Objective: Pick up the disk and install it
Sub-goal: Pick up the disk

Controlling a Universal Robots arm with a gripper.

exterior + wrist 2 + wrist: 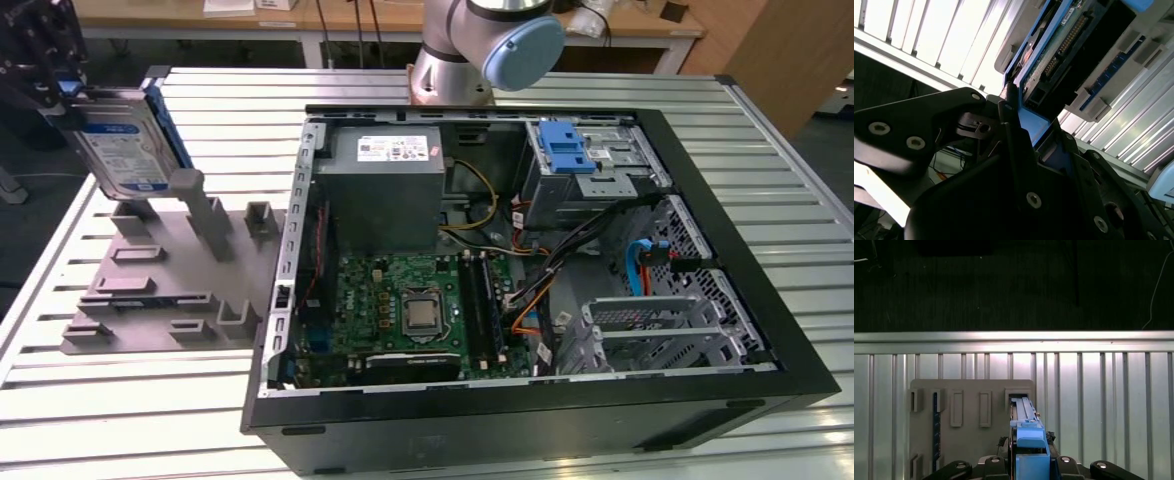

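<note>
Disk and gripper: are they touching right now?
Touching. In the second wrist view the gripper grips the disk by its blue carrier edge, with no gap visible on either side.

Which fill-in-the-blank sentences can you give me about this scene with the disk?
The claw grips the disk by its ___ plastic carrier.
The disk is over the grey holder, at the exterior view's ___.
The computer case lies ___, so its motherboard shows.
Missing words: blue; left; open.
</note>
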